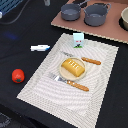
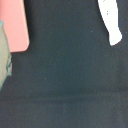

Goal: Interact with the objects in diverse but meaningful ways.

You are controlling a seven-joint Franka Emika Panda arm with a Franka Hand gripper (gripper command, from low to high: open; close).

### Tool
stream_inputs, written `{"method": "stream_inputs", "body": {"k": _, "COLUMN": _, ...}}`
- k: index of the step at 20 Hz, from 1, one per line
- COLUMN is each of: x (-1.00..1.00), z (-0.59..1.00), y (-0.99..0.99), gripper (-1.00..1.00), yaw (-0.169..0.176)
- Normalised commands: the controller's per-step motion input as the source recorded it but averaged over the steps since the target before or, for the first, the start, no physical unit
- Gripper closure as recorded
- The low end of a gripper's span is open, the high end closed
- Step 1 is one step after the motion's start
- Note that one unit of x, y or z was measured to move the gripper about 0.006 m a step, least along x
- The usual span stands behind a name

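I can't see my arm in the exterior view, and the wrist view shows no fingers, so I cannot tell if my gripper is loose or squeezed. I think I am at the start of a step: nothing is held, and I need to pick a toy to play with.

The bread [image 1: 73, 67] sits on a little plate [image 1: 64, 74] in the middle of the striped mat [image 1: 100, 90]. The small carton [image 1: 78, 40] stands on the far edge of the mat. The tomato [image 1: 18, 75] lies alone on the dark table [image 1: 20, 35], off the mat toward the exterior view's left. The white-and-blue tube [image 1: 40, 48] lies on the table too, near the mat's corner.

My wrist view shows mostly dark cloth, a pink thing [image 2: 14, 25] at one edge and a white shape [image 2: 111, 22] at another. I can't say what they are.

Next, I think I must bring the arm over one toy, maybe the tomato since it has room around it, and come down with fingers apart.
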Motion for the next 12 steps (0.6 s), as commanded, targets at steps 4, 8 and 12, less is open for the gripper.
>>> {"method": "stream_inputs", "body": {"k": 4, "x": 0.00, "z": -0.46, "y": -0.30, "gripper": -1.00, "yaw": 0.000}}
{"method": "stream_inputs", "body": {"k": 8, "x": 0.00, "z": -0.54, "y": -0.28, "gripper": -1.00, "yaw": 0.044}}
{"method": "stream_inputs", "body": {"k": 12, "x": -0.04, "z": -0.54, "y": -0.30, "gripper": -1.00, "yaw": 0.087}}
